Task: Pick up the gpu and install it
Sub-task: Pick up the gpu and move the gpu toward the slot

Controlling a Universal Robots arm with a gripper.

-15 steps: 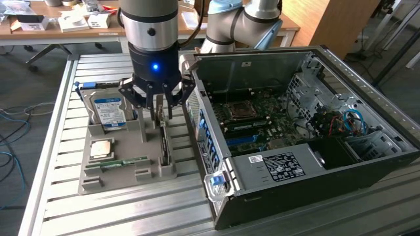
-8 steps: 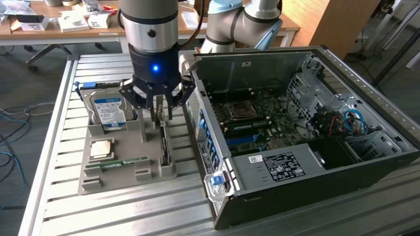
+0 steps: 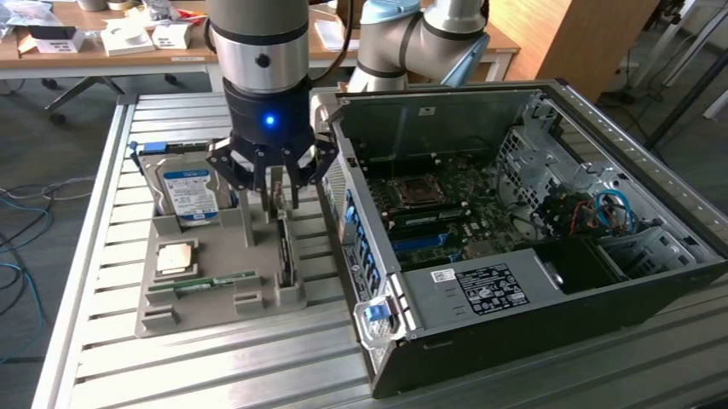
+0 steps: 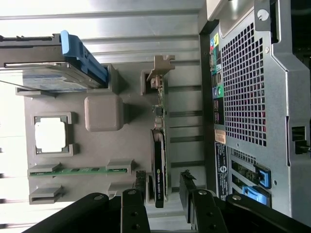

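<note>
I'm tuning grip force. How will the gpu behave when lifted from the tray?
Probably stiff: the gpu is a thin board standing on edge in the tray. Likely light yet fragile, with exposed components. Its metal bracket end may sag.

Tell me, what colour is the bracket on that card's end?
The bracket is tan metal; the wrist view shows it best.

High oblique exterior, close downward wrist view; both share tray [image 3: 234, 247] [image 4: 136, 145].
</note>
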